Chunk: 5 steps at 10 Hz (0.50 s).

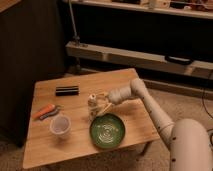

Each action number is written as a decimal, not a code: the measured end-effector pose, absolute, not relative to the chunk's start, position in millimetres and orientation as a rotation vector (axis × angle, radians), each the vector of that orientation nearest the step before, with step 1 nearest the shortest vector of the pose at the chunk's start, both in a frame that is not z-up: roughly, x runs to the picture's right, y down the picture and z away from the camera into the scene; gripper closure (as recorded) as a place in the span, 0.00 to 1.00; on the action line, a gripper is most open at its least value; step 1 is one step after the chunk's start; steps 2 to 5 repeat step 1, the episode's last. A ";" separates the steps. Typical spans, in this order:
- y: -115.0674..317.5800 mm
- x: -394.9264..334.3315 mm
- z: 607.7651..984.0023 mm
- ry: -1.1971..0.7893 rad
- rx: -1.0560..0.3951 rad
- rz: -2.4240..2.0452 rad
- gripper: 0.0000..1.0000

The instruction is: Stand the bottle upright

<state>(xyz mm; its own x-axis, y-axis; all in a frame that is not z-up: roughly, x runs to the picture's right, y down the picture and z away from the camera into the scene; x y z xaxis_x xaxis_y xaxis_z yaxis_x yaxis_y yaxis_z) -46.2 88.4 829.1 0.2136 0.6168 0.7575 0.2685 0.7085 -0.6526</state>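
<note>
Bottle (93, 105) is seen near the middle of the wooden surface (50, 150), just behind the green bowl (107, 131). The bottle seems to be standing up, with its pale cap at the top. The gripper (101, 102) is found right beside the bottle, on its right side, at the end of a long white arm (150, 107) that is stretched in from the right. The fingers are placed close around the bottle, but whether they are clenched on it or released cannot be told.

A see-through white cup (60, 126) is set to the left of the green bowl, near the front of the surface. An orange-handled tool (46, 111) is laid flat by the left edge, a little behind the cup. A small dark flat block (67, 90) is laid farther back, to the left of the bottle. A grey shelf (140, 57) is seen behind the surface.
</note>
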 end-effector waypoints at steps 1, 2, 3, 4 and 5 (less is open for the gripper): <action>88.0 -46.4 829.0 -1.373 -0.809 0.279 0.20; 88.0 -46.4 829.0 -1.373 -0.809 0.279 0.20; 88.0 -46.4 829.0 -1.373 -0.809 0.279 0.20; 88.0 -46.4 829.0 -1.373 -0.809 0.279 0.20; 88.0 -46.4 829.0 -1.373 -0.809 0.279 0.20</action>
